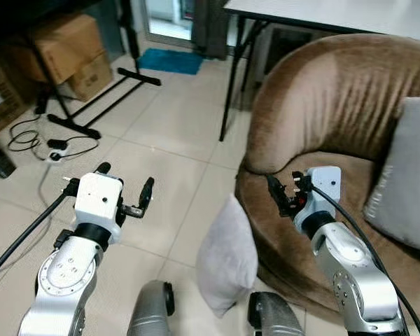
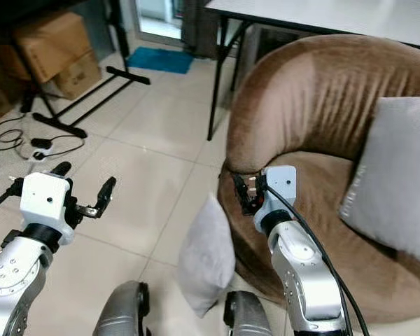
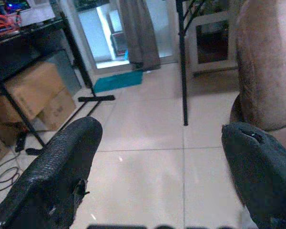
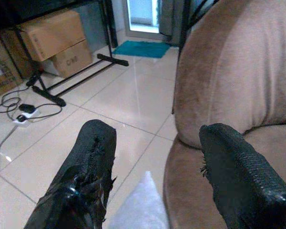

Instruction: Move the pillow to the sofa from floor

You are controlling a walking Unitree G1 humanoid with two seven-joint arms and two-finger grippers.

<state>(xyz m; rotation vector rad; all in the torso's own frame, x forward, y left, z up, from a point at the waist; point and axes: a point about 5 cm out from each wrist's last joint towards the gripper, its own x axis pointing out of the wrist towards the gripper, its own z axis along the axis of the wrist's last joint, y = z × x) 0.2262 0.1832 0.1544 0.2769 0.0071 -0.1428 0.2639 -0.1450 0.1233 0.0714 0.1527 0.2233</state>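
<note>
On the tiled floor (image 1: 161, 133), against the outer front edge of the brown sofa (image 1: 336, 98), a grey pillow (image 1: 227, 255) is stood on its edge, leaning on the sofa's base and touching it. A second grey pillow (image 1: 406, 185) is propped upright on the sofa seat against the right part of the backrest. The left gripper (image 1: 126, 189) is held above the bare floor, well apart from the floor pillow and on its left, with its two black fingers (image 3: 62, 162) spread wide and nothing between them. The right gripper (image 1: 283, 192) is raised over the front rim of the sofa seat, just above and beyond the floor pillow; its fingers (image 4: 90, 162) are also parted wide and hold nothing, and the pale top corner of the floor pillow is seen between them in the right wrist view. A table (image 1: 322, 10) on black legs is placed behind the sofa. Near the far left edge of the floor, cardboard boxes (image 1: 70, 49) are stacked beside a black stand (image 1: 98, 98), and a coiled cable with what seems to be a small power strip (image 1: 52, 150) is laid on the tiles. A teal mat (image 1: 169, 61) is spread by the doorway at the far edge of the floor.
</note>
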